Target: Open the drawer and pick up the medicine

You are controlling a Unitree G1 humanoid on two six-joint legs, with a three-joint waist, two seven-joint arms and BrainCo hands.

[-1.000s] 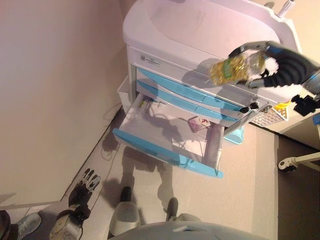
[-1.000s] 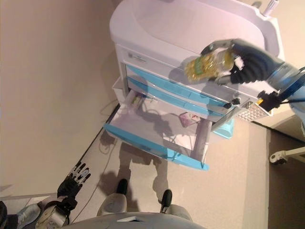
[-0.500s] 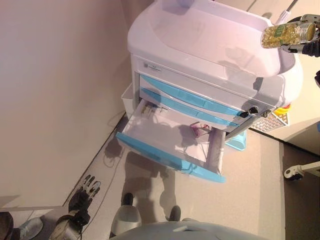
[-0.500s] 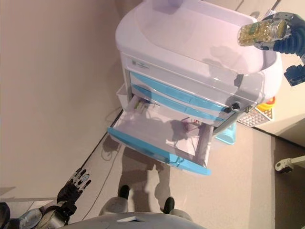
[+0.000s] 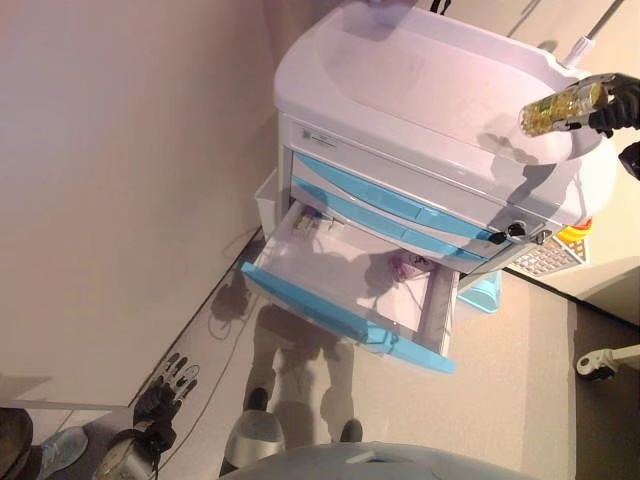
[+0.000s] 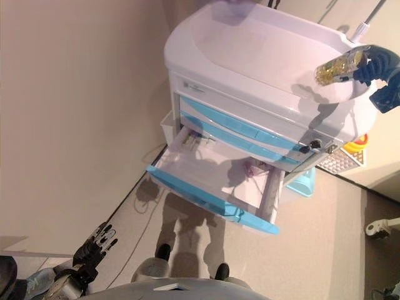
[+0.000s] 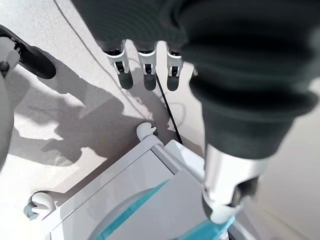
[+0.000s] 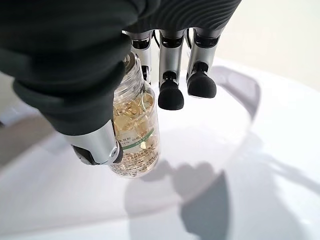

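Drawer open, bottle in hand

Our right hand (image 8: 95,100), upper right of the frame, pinches the bottle (image 5: 558,105) above the cart top (image 5: 420,80); the drawer (image 5: 350,290) at centre stands pulled out. Left hand (image 5: 165,390) hangs relaxed, lower left. Both steps look done to us.

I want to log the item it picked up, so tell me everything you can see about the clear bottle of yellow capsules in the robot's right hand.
The clear bottle of yellow capsules is a see-through cylinder, plastic or glass by its look, mostly full of amber softgels, with a pale label bearing a green stripe round its lower part. The right hand holds it between thumb and curled fingers. It hangs tilted in the air above the white top of the blue-drawered cart, touching nothing but the hand and casting a shadow on the tray. Its cap is hidden.
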